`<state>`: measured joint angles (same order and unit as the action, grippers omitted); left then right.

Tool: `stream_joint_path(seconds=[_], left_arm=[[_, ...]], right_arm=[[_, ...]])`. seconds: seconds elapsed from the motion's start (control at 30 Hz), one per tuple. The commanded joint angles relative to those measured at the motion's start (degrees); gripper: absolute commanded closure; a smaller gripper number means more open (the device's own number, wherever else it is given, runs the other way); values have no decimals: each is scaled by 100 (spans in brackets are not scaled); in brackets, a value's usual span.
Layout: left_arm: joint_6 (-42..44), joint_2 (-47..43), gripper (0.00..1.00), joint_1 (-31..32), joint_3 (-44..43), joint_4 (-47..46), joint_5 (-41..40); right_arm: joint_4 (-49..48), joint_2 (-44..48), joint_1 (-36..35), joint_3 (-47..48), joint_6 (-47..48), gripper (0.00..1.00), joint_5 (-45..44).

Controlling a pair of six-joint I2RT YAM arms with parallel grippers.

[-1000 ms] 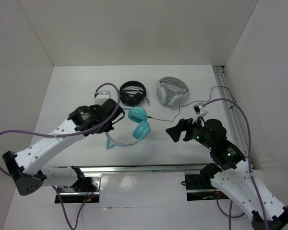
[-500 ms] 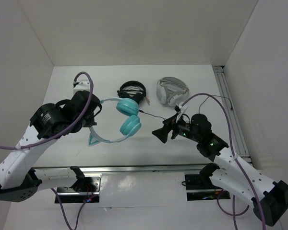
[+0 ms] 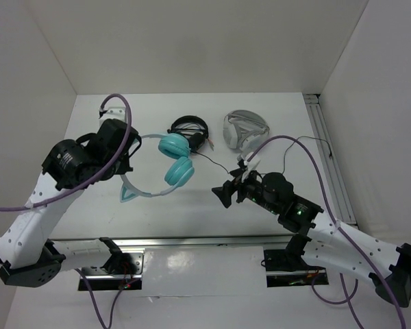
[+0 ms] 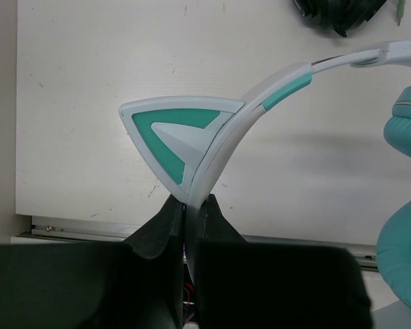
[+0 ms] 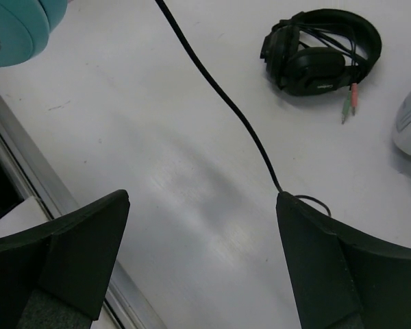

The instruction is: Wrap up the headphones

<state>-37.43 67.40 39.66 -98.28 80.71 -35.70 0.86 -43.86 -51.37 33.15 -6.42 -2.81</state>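
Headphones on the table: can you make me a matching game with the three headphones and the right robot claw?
Things:
1. teal over-ear headphones with cat ears
2. black over-ear headphones
3. white-grey over-ear headphones
4. right gripper

States:
a. open, holding nothing
b. lying farthest right of the headphones
c. pinched at the headband by the left gripper
d. lying beside pink and green plugs

Pairs: 1-c, 2-d, 3-b, 4-a.

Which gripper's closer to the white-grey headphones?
Right. The right gripper, jaws open, is just on the near side of the white-grey headphones; the left gripper is further off to their left, clamped on the teal headband.
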Motion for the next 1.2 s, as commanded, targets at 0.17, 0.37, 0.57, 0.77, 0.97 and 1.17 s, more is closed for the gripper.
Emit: stream_joint_path(seconds=[0.17, 0.37, 0.57, 0.77, 0.97, 1.17], left_arm=[[139, 54, 100, -318, -341, -292, 160], [192, 54, 100, -318, -508, -345, 468], [254, -51, 100, -380, -613, -275, 467], [306, -104, 100, -433, -613, -275, 538], [306, -157, 100, -609, -666, -275, 477], [306, -157, 100, -609, -666, -275, 529]], right_arm=[[-147, 290, -39, 254, 123, 4, -957], [-788, -421, -39, 201, 386, 3, -1107], [-2025, -853, 153, -220, 685, 5, -1258], [-3110, -914, 874, -809, 414, 64, -168], [-3680, -967, 980, -1160, 290, 87, -45], [-4085, -1133, 1103, -1293, 167, 98, 70]])
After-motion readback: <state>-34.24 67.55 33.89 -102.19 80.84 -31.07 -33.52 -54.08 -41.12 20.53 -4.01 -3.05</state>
